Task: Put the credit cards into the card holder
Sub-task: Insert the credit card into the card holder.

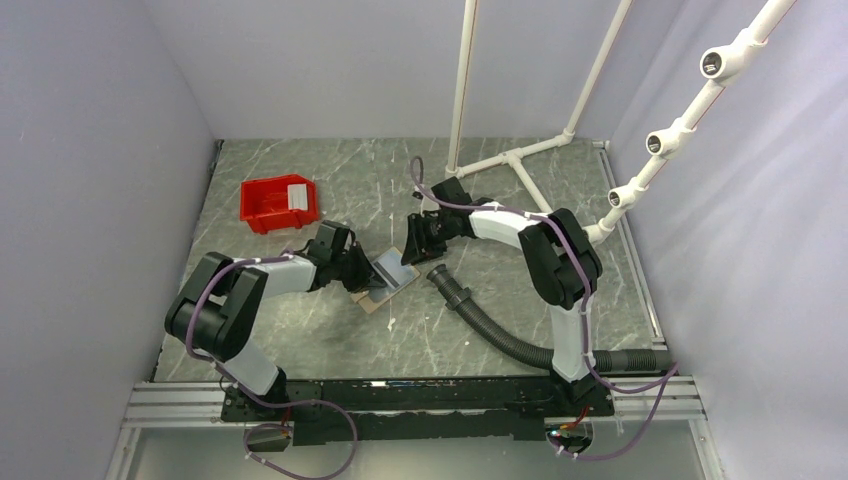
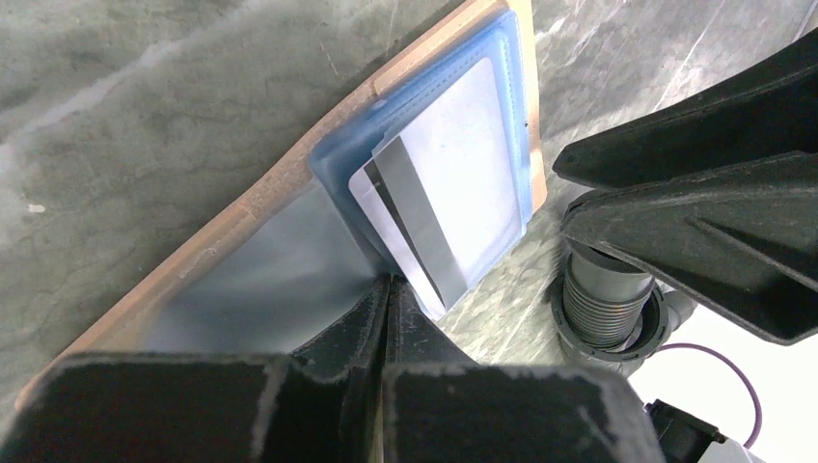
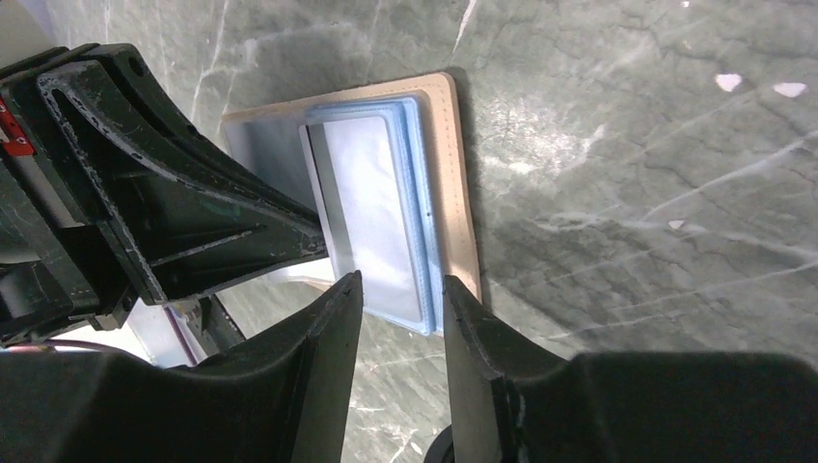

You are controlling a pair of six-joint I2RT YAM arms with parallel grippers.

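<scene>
The tan card holder (image 1: pixel 372 296) lies open on the table between both arms, with a pale blue plastic sleeve (image 2: pixel 511 116) on it. A whitish-grey credit card (image 2: pixel 434 174) with a dark stripe sits partly inside that sleeve, slanted, its near corner sticking out. My left gripper (image 2: pixel 390 282) is shut, its tips pinched together on the card's near edge. My right gripper (image 3: pixel 400 282) is open, hovering at the opposite end of the sleeve (image 3: pixel 424 241) with nothing gripped. No other credit cards show.
A red bin (image 1: pixel 280 203) holding a whitish object stands at the back left. A black corrugated hose (image 1: pixel 490 320) runs from beside the holder toward the right arm's base. A white pipe frame (image 1: pixel 520 160) stands at the back right.
</scene>
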